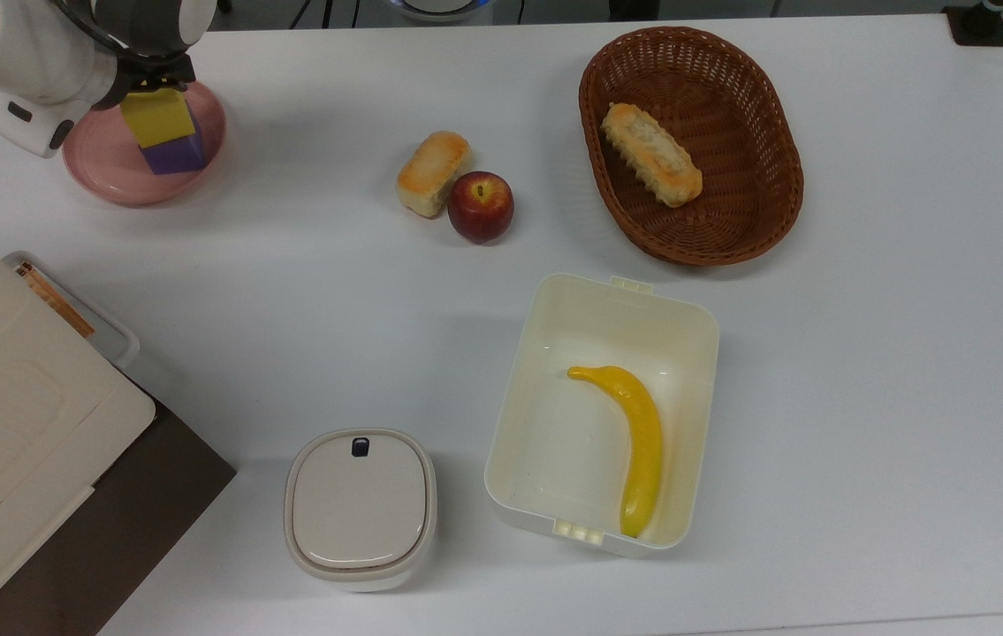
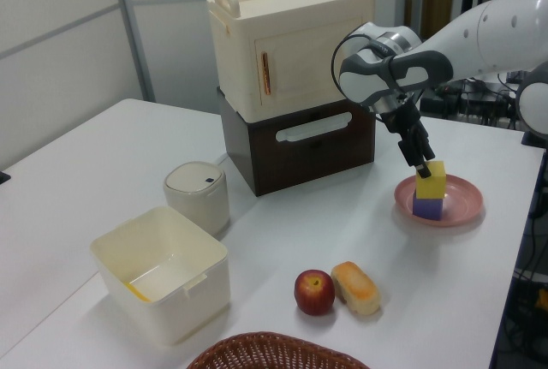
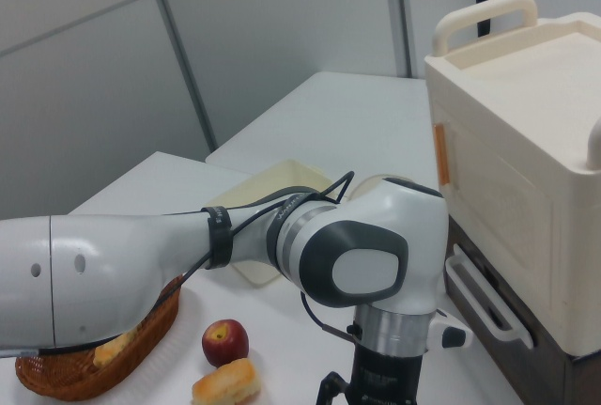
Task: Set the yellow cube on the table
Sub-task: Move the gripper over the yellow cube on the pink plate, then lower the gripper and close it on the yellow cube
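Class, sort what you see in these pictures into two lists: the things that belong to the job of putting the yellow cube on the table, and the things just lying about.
Belongs to the job:
gripper
yellow cube
purple cube under it
pink plate holding both
table

Just lying about:
apple
bread roll
basket
banana
white box
lidded container

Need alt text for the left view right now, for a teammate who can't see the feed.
The robot arm's gripper is down at the yellow cube, which sits stacked on a purple cube in a pink plate on the white table. In front are an apple beside a bread roll, and a cream bin.
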You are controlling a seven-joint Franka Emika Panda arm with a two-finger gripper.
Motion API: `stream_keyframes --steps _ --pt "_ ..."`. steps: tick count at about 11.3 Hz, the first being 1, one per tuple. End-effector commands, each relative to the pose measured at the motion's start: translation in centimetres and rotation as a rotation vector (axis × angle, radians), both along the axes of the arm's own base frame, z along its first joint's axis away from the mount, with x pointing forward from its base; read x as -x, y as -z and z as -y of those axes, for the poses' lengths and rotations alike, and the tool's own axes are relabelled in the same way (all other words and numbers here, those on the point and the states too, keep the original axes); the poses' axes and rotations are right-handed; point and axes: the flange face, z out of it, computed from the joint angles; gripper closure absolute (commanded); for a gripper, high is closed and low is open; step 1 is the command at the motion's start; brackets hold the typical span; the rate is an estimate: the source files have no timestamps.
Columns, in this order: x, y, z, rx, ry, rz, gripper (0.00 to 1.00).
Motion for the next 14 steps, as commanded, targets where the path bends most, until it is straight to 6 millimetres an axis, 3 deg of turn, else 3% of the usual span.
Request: stream_keyframes --steps 1,4,14 --pt "0.2 -0.2 -0.6 -0.003 -0.033 -0.020 0.40" --pt "-0.1 0.1 -1.0 0.000 -0.046 -0.028 0.58" --pt "-1.3 -3.1 -2.1 0.034 -0.075 0.016 0.56"
